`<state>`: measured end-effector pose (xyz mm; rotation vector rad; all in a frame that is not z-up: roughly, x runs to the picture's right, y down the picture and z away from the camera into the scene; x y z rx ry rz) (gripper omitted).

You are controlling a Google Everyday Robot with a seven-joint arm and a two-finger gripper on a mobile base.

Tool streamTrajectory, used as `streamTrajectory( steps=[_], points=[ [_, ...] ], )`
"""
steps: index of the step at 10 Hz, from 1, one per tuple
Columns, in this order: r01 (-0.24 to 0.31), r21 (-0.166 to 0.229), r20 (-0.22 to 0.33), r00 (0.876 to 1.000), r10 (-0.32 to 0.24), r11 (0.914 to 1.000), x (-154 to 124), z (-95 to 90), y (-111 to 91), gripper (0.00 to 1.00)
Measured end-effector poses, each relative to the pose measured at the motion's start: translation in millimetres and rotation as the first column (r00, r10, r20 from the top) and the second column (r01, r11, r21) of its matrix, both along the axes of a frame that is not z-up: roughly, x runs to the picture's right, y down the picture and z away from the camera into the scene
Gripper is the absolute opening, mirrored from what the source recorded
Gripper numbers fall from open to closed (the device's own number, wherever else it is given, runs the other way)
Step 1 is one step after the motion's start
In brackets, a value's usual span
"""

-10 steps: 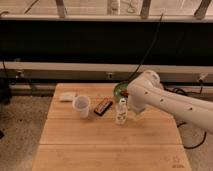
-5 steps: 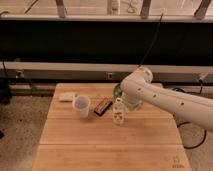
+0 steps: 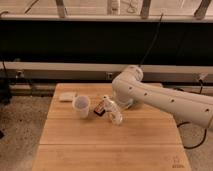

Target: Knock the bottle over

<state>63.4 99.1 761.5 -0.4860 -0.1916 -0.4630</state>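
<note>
The clear plastic bottle (image 3: 113, 111) is on the wooden table (image 3: 110, 145), near the middle. It is tilted, with its cap toward the upper left and its base toward the lower right. My white arm reaches in from the right. My gripper (image 3: 122, 103) is at the arm's lower end, right beside the bottle on its right and close to touching it. The arm's bulk hides most of the gripper.
A white cup (image 3: 81, 106) stands left of the bottle. A dark snack bar (image 3: 99, 108) lies between the cup and the bottle. A small white object (image 3: 66, 97) lies at the table's back left. A black wall with a rail runs behind the table.
My arm has moved a little to the left. The bottle, upright before, now leans with its top shifted left.
</note>
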Motion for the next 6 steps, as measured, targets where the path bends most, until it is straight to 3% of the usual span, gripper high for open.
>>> streamTrajectory(
  steps=[3,6],
  points=[
    [-0.003,-0.007,0.088,0.996,0.004,1.0,-25.9,-8.5,-2.0,0.0],
    [0.006,0.0,0.054,0.999,-0.006,1.0,-15.7,-6.2,0.1,0.0]
  ],
)
